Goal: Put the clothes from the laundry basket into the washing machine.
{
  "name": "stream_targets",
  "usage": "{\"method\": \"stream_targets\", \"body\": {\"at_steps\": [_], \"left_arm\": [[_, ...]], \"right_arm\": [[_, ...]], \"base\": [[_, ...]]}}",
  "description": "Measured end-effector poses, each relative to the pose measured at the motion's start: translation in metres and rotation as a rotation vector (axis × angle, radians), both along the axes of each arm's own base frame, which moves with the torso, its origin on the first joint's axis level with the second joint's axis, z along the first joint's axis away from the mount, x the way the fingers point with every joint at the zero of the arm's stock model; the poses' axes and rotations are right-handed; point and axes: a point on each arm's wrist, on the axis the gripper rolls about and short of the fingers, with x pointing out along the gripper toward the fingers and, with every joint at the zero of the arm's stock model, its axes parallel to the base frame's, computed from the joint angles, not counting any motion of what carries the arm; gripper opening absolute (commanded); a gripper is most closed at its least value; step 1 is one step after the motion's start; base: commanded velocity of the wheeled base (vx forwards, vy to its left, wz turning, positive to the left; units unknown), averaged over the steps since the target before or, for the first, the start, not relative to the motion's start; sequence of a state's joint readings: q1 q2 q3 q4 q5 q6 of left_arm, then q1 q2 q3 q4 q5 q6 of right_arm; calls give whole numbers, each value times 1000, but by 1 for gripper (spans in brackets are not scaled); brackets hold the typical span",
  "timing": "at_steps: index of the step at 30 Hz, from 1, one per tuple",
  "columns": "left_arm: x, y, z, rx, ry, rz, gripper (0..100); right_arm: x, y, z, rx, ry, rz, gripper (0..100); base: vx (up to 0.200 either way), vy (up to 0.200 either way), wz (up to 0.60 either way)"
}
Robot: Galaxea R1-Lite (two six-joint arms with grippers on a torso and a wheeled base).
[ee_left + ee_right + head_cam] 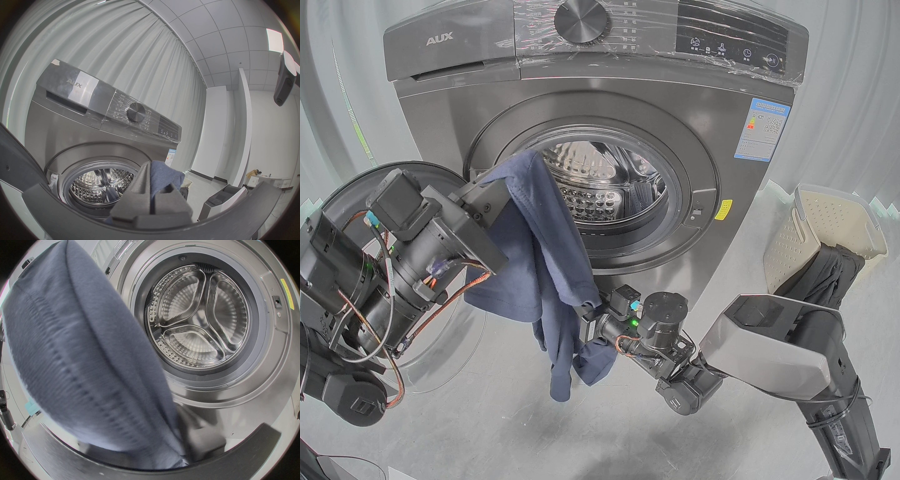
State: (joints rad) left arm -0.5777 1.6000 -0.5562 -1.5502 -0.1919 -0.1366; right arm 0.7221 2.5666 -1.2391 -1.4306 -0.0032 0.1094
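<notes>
While the blue shirt (547, 250) hangs in front of the washing machine (675, 125), the thing to watch is how it lines up with the drum (606, 181). It runs long and near-vertical, top end up at the left edge of the opening and tail dangling well below the lip, clear of the floor. The left gripper (150, 187) has the high end. From its wrist view its fingers (137, 190) are pressed together with blue cloth squeezed up between them, and the open mouth sits just ahead and slightly to one side. That makes it the nearer arm to the drum. The right gripper (586, 311) sits lower, under the lip, buried in a lower fold. Its fingers are still closing on that fold, though the cloth covers most of them. My read: the top can go straight in, but the tail has to come up over the lip or it will drape outside. Off to the right, the laundry basket (831, 219) has dark clothes (831, 269) spilling over its rim.
</notes>
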Motion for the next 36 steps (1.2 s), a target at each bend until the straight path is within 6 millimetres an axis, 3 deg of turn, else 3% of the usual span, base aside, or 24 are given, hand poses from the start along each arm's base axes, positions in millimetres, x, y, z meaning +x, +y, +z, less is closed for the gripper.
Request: {"method": "stream_targets", "body": {"at_steps": [6, 14, 22, 29, 30, 36], "left_arm": [[3, 1, -2, 3, 11, 15, 0], [15, 9, -16, 33, 58, 66, 0], [22, 13, -61, 143, 205, 87, 0], [26, 10, -104, 285, 307, 68, 0], [26, 10, -109, 304, 319, 54, 100], [24, 10, -127, 356, 377, 29, 100]], "right_arm": [[-2, -12, 8, 0, 10, -18, 0], [-15, -53, 46, 17, 31, -99, 0], [-38, -84, 94, 82, 1, -136, 0], [-52, -85, 119, 132, -34, -139, 0], [-54, -83, 121, 139, -40, -134, 0], [-58, -76, 132, 161, -61, -116, 0]], "base": [[0, 0, 0], [0, 0, 0], [0, 0, 0], [0, 0, 0], [0, 0, 0], [0, 0, 0]]}}
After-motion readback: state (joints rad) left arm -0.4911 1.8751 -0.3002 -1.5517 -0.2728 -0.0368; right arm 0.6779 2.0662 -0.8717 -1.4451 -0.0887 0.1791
